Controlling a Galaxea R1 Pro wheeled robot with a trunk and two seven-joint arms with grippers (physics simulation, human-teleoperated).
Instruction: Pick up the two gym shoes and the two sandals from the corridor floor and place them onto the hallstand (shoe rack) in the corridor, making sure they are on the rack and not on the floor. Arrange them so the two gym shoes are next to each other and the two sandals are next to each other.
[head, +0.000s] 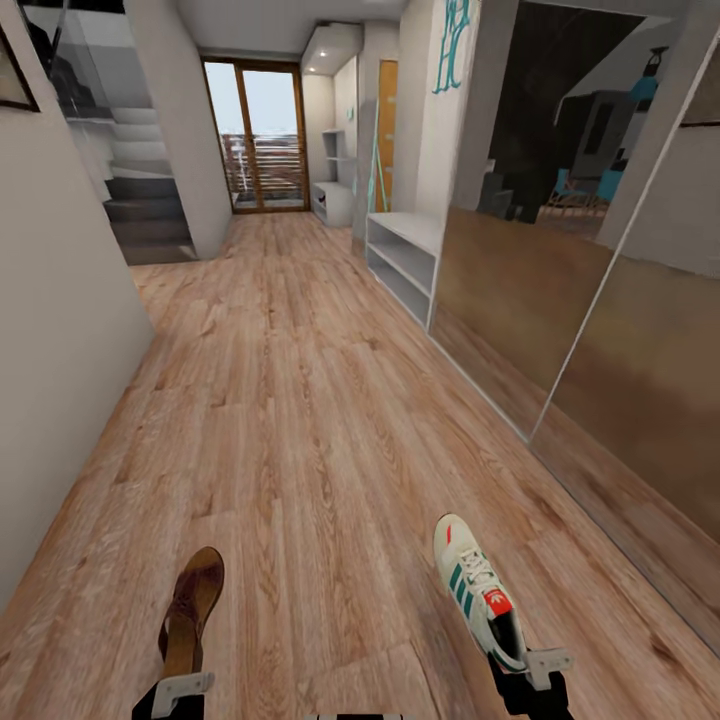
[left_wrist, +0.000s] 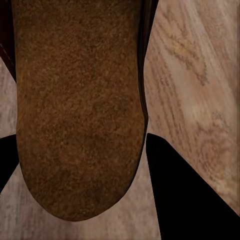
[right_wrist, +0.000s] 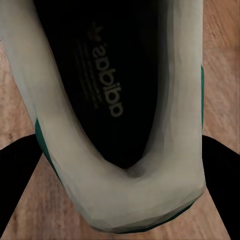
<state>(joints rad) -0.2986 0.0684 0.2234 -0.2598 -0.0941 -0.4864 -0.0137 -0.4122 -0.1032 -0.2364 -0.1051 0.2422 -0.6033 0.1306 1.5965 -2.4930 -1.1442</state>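
A brown sandal (head: 192, 610) hangs over the corridor floor (head: 300, 400) at the lower left, with my left gripper (head: 178, 692) shut on its heel end. In the left wrist view its suede footbed (left_wrist: 75, 110) sits between the dark fingers (left_wrist: 190, 195). At the lower right, my right gripper (head: 530, 672) is shut on the heel of a white gym shoe (head: 475, 590) with teal stripes. The right wrist view looks into that shoe's dark opening (right_wrist: 110, 90). The hallstand (head: 333, 200), with stepped wall shelves above it, stands far down the corridor on the right.
A white low unit with open shelves stands nearer on the right wall, followed by large mirrored sliding panels (head: 560, 300). A staircase (head: 140, 200) opens at the far left. A glass door (head: 265, 135) closes the corridor's end. A pale wall (head: 50, 330) runs close along my left.
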